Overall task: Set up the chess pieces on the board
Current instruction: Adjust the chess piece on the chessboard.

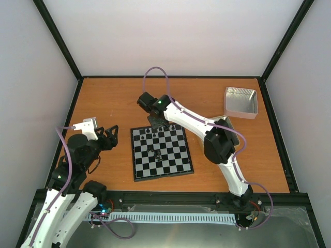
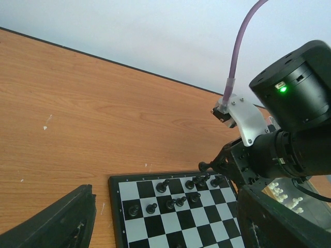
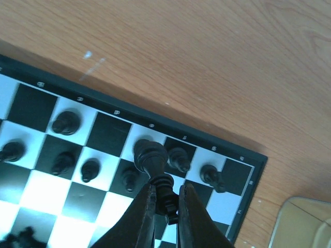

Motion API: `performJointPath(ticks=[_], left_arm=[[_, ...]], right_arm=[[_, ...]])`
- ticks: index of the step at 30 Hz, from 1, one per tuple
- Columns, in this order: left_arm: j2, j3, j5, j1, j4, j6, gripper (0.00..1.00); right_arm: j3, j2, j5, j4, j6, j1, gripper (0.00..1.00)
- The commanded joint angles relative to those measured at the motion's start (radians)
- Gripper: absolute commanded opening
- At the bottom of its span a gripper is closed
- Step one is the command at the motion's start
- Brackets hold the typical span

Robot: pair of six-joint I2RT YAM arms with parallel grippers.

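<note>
The black piece (image 3: 151, 155) you are carrying is pinched just below its head between the fingers of the right gripper (image 3: 165, 199), which is clamped tight on it. In the right wrist view it sits at lower centre, over the edge rows of the board (image 3: 207, 143); you cannot tell whether it touches a square.

Seen from above, the other chess pieces (image 1: 156, 132) line the board's top two rows, with a couple near its middle. The board lies mid-frame on the wooden table (image 1: 103, 98).

Your left gripper (image 1: 112, 135) waits just left of the board's upper-left corner, spread wide and holding nothing.

One metal tin (image 1: 240, 101) sits at upper right. A second tin (image 1: 225, 119), partly under the right arm, holds cream-white pieces (image 2: 285, 194).
</note>
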Motion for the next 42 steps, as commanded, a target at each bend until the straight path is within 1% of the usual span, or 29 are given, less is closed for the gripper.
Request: performJointPath(ticks=[1, 7, 14, 29, 42], left_arm=[[0.001, 0.003, -0.014, -0.002, 0.02, 0.016, 0.75], [0.003, 0.003, -0.014, -0.002, 0.02, 0.015, 0.76], [0.002, 0.003, -0.016, -0.002, 0.019, 0.015, 0.76], [0.002, 0.003, -0.019, -0.002, 0.016, 0.015, 0.76], [0.0, 0.003, -0.023, -0.002, 0.016, 0.015, 0.76]], right_arm=[[0.031, 0.031, 0.118, -0.057, 0.027, 0.001, 0.03], [0.033, 0.048, 0.154, -0.076, 0.036, 0.002, 0.03], [0.028, 0.052, 0.083, -0.05, 0.01, 0.002, 0.03], [0.024, 0.085, 0.078, -0.055, 0.012, 0.002, 0.03], [0.007, 0.103, 0.026, -0.024, 0.004, 0.002, 0.03]])
